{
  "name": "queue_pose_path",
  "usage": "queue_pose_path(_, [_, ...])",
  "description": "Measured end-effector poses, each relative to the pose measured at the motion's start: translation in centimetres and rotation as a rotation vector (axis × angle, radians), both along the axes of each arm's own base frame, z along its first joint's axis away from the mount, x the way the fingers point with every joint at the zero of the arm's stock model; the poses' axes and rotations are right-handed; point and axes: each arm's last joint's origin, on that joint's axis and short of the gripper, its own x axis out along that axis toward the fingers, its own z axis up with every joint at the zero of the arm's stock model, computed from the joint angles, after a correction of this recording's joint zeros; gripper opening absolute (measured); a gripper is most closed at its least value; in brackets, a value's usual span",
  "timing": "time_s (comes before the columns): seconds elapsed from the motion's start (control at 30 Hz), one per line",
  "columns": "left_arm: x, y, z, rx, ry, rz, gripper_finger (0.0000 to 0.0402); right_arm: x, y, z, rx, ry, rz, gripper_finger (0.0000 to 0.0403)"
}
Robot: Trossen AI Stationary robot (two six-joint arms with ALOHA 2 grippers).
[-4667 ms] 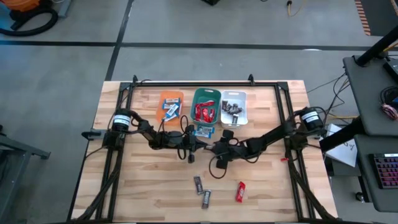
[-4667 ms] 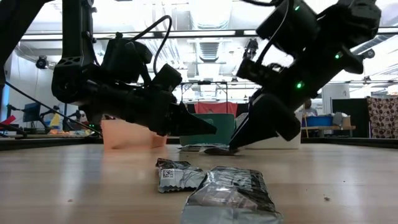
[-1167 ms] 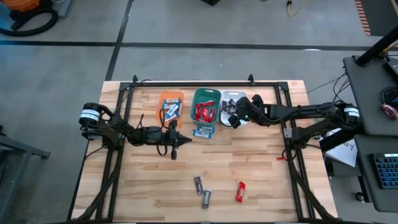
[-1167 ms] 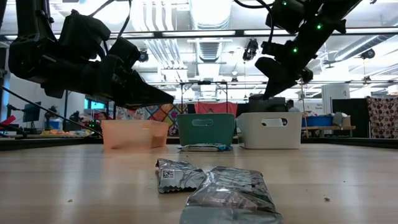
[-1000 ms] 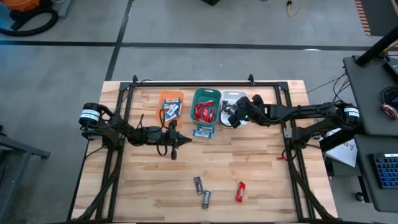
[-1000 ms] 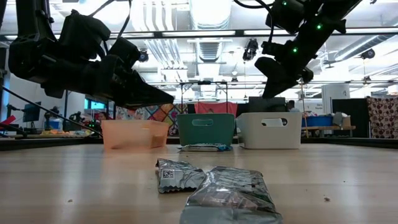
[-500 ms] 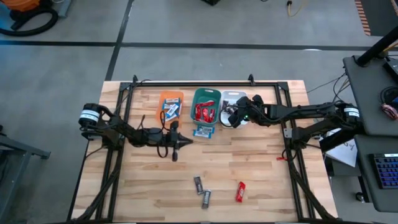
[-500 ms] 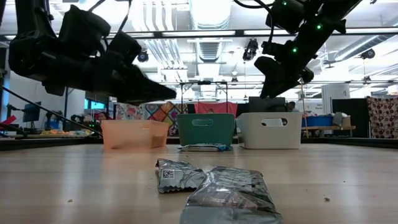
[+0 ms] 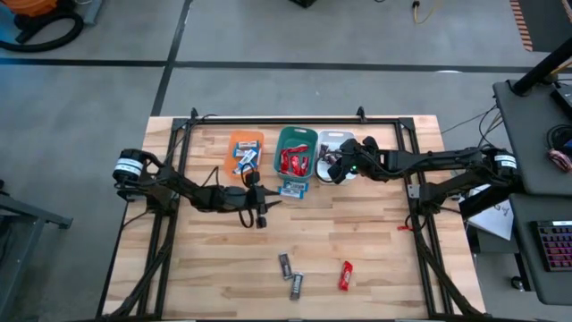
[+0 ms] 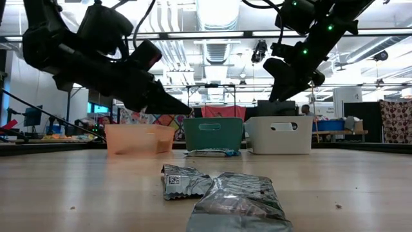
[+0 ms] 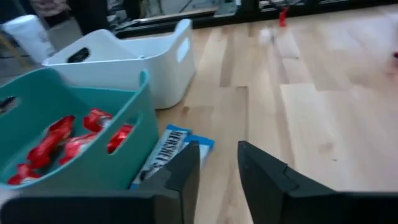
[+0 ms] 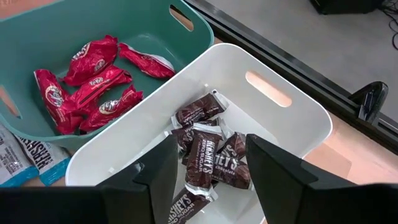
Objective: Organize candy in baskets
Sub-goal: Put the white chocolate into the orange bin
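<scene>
Three baskets stand in a row near the far edge: orange with blue-and-white candy, teal with red candy, white with dark candy. Blue-and-white bars lie on the table against the teal basket's near wall. My left gripper hovers open just left of and near these bars, pointing at them. My right gripper hangs open over the white basket. Two dark bars and a red bar lie near the near edge.
In the low view the two dark wrappers lie close in front, and the baskets stand behind them. A black frame rail runs along the far edge behind the baskets. Bare wood spreads between the baskets and the near candy.
My left gripper has moved up and slightly toward the table's left and far edge, near the blue-and-white bars beside the teal basket, its fingers tipping downward in the low view. The right arm has risen and moved over the white basket.
</scene>
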Motion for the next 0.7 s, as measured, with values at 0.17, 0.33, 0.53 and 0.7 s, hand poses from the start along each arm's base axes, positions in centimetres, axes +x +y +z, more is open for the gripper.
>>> queue_pose_path(0.17, [-0.1, 0.1, -0.2, -0.004, 0.019, 0.024, 0.0118, 0.0, 0.0, 0.0, 0.000, -0.001, 0.000, 0.0180])
queue_pose_path(0.33, [0.0, 0.1, -0.5, -0.022, 0.019, 0.029, 0.0117, 0.0, 0.0, 0.0, -0.001, -0.005, 0.000, 0.0180])
queue_pose_path(0.53, [0.9, 0.0, -1.8, -0.028, 0.030, 0.044, 0.0106, 0.1, 0.0, 0.0, 0.001, -0.011, -0.003, 0.0180])
queue_pose_path(0.7, [2.6, -0.1, -2.8, -0.023, 0.045, 0.051, 0.0105, 0.0, 0.0, 0.0, 0.004, -0.011, -0.006, 0.0180])
